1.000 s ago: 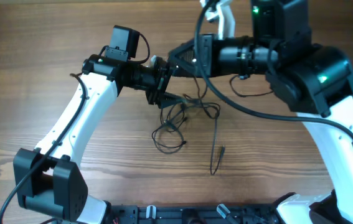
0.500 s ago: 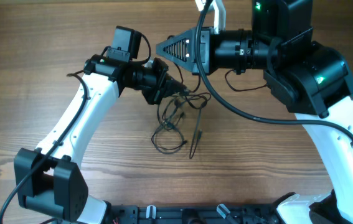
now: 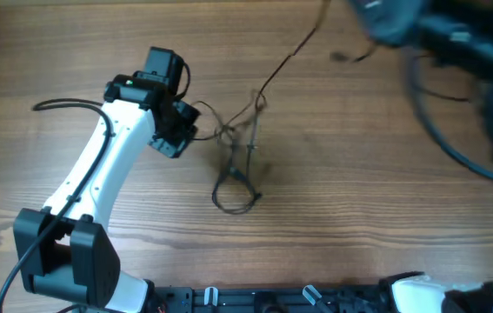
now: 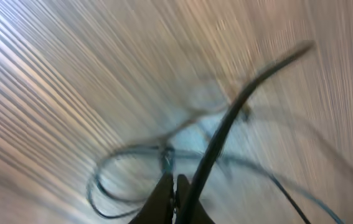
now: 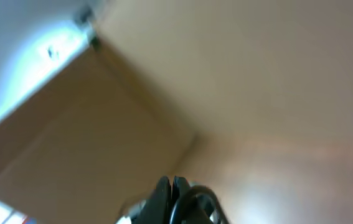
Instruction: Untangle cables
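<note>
Cables (image 3: pixel 237 161) lie mid-table, a little toward the left edge. Nearest the near edge is a closed loop (image 3: pixel 233 198), flat on the table (image 3: pixel 359 226). Just beyond it is the knot (image 3: pixel 239 143), where several strands cross. Left gripper (image 3: pixel 185 130) sits just left of the knot, tips pointing down. Its wrist view is blurred, but the fingers (image 4: pixel 161 199) look pressed together with a dark strand leaving the tips, so I judge it clamped on the cables. From the knot one strand (image 3: pixel 285 61) runs straight toward the far-right corner, rising to the right arm (image 3: pixel 455 35), which is smeared by blur. Right gripper (image 5: pixel 172 188) has its jaws together with a dark cable curving at the tips, so it is probably clamped on that strand. Some blurred table shows at the lower right of its wrist view. Key relation: the strand's long axis runs near-left to far-right, and the knot is much nearer the left arm. Any pull should follow that axis. Risk: the knot cinches instead of opening.
</note>
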Robot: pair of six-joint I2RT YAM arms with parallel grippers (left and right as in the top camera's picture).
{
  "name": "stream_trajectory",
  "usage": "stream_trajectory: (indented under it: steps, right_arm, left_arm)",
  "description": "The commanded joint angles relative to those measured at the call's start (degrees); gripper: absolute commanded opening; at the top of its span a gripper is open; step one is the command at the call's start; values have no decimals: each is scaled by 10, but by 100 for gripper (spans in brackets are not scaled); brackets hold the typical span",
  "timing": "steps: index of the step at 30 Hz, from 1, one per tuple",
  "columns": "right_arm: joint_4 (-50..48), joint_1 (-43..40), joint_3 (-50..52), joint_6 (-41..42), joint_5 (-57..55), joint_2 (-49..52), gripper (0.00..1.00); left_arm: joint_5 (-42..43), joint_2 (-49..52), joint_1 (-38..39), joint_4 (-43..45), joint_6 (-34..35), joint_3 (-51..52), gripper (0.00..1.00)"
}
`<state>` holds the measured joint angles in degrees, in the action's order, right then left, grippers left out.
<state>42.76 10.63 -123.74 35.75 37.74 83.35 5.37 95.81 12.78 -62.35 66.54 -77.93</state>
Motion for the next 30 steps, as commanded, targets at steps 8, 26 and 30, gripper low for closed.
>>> stream_trajectory:
  steps: [8,26,30]
  right_arm:
    - [34,-184,-106,-7,-229,-76,5]
    - [219,-211,-106,-10,-318,-17,5]
    - [264,-211,-106,-10,-318,2,5]
  left_arm:
    - [-170,4,-97,-31,-3,3,4]
    - [-68,5,-148,-56,-33,3,4]
    - [-51,5,-148,-56,-33,3,4]
